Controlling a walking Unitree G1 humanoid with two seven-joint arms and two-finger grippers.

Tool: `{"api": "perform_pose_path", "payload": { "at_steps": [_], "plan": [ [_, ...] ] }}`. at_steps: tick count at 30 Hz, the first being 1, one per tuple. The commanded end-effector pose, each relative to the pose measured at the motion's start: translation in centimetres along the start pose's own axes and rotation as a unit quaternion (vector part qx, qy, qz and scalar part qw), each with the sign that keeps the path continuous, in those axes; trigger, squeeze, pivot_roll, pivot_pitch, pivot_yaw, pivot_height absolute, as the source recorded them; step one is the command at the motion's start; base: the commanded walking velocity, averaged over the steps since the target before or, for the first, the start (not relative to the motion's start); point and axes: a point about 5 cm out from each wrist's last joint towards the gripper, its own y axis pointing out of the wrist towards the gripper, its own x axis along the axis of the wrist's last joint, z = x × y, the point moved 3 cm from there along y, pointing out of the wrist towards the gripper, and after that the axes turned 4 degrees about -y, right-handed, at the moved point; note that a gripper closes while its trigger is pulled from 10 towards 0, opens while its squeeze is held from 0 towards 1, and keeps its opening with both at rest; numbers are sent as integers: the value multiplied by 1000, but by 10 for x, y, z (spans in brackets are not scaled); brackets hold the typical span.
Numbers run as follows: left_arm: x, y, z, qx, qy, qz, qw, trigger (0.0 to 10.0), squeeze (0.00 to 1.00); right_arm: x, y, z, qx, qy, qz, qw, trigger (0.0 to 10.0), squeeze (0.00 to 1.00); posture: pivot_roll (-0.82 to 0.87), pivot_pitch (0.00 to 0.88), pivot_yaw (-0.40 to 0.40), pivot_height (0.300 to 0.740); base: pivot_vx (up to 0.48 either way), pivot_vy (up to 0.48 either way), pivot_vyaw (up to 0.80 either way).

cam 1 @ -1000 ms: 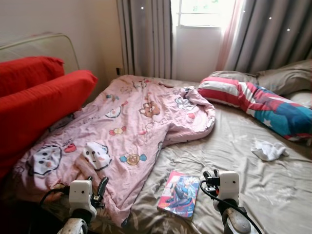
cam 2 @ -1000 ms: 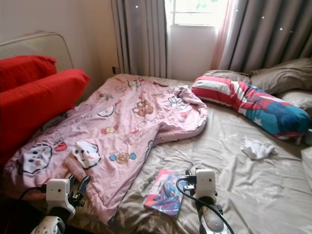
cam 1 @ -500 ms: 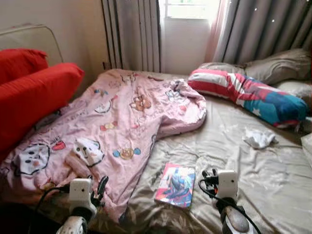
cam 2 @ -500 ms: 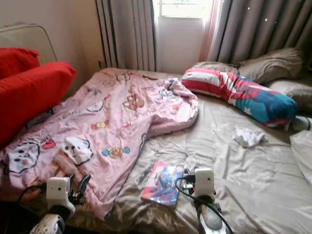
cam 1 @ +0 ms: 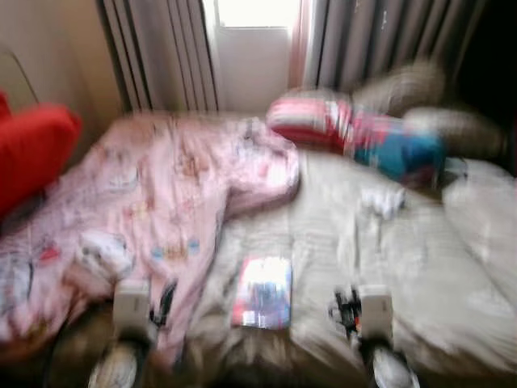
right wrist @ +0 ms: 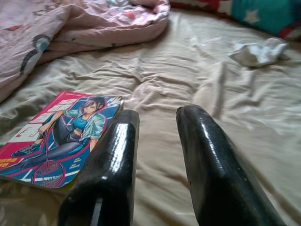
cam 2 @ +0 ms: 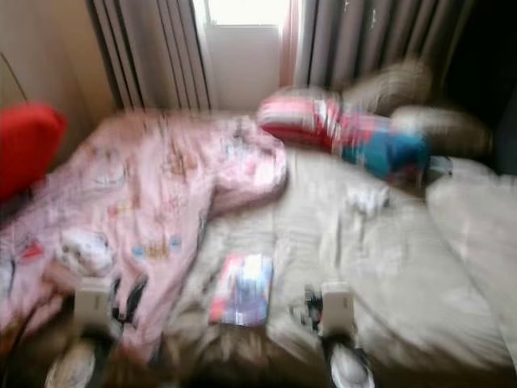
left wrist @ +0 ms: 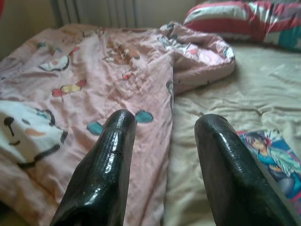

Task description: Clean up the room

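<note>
Both pairs of fingers, left [left wrist: 164, 160] and right [right wrist: 155, 160], hang released, grasping nothing; book [right wrist: 56, 136] beside right fingers, blanket [left wrist: 80, 89] ahead of left. Blurred head views risk a misjudged reach.

Blurred bedroom: bright window [cam 1: 254, 12], grey curtains [cam 1: 161, 56], beige wall [cam 1: 56, 48], bed [cam 1: 420, 267].
</note>
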Motion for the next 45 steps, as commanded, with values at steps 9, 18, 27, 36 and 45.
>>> {"api": "perform_pose_path", "payload": {
  "at_steps": [9, 18, 27, 36, 45],
  "plan": [
    [0, -2, 5, 1, 4, 8, 1000, 10000, 0, 6, 3, 10, 24, 3, -11, 1000, 10000, 0, -2, 83, 11, 606, 0, 0, 800],
    [1, -1, 3, -5, 5, 8, 1000, 10000, 0, 2, 2, 13, 30, 14, -1, 999, 10000, 0, -1, 86, 15, 606, 0, 0, 444],
    [1, -2, 2, -11, 8, 10, 1000, 10000, 0, 1, 0, 14, 29, 21, -3, 999, 10000, 0, -2, 94, 21, 606, 141, 0, 0],
    [0, -2, -1, -18, 7, 13, 1000, 10000, 0, 0, -2, 14, 32, 9, -3, 999, 10000, 0, -8, 103, 26, 606, 305, 0, 0],
    [1, 0, -2, -21, 7, 11, 1000, 10000, 0, 0, -2, 14, 28, 20, -3, 999, 10000, 0, -10, 98, 25, 606, 352, 0, 312]
  ]
}}
